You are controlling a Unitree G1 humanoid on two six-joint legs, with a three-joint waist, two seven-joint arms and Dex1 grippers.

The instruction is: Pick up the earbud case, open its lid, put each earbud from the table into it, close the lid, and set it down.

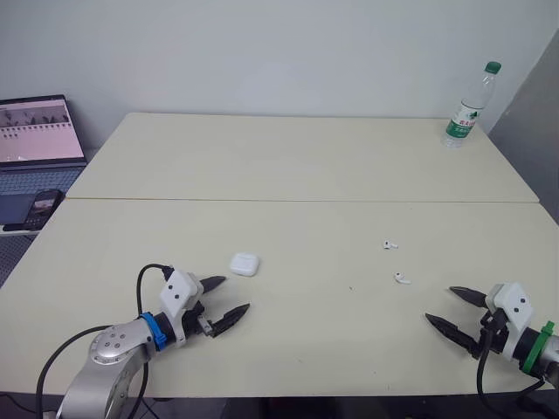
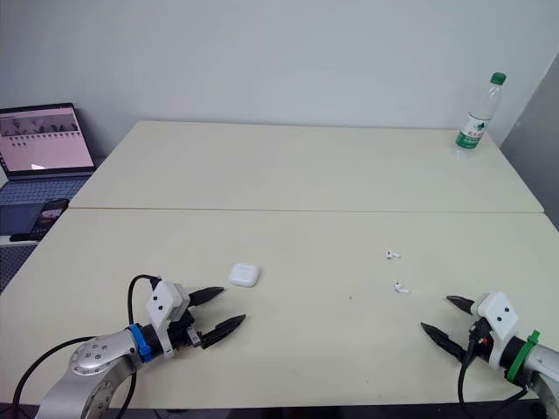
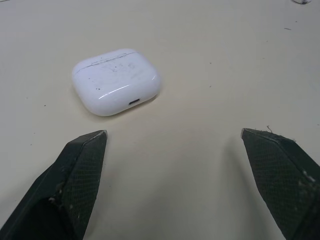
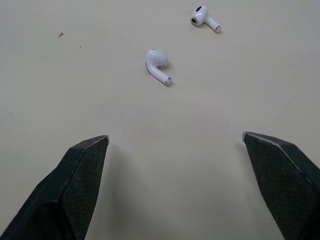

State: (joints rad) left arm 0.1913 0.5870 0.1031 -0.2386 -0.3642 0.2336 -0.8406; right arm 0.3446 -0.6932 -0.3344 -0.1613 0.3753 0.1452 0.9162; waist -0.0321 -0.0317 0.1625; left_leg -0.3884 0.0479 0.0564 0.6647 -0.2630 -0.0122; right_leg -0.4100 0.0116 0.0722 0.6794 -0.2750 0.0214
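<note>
The earbud case (image 1: 245,264) lies on the table (image 1: 288,166) just before my left hand (image 1: 236,293). The near earbud (image 1: 402,278) lies before my right hand (image 1: 439,304), the far earbud (image 1: 389,244) seemingly just behind it.

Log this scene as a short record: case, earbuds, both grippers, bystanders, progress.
earbud case: lid shut, lying on the table, just ahead of the left gripper
near earbud: loose on the table, ahead of the right gripper
far earbud: loose, apart from the near one
left gripper: open, empty
right gripper: open, empty
bystanders: water bottle at the far right; laptop beside the table
progress: case not yet picked up
</note>
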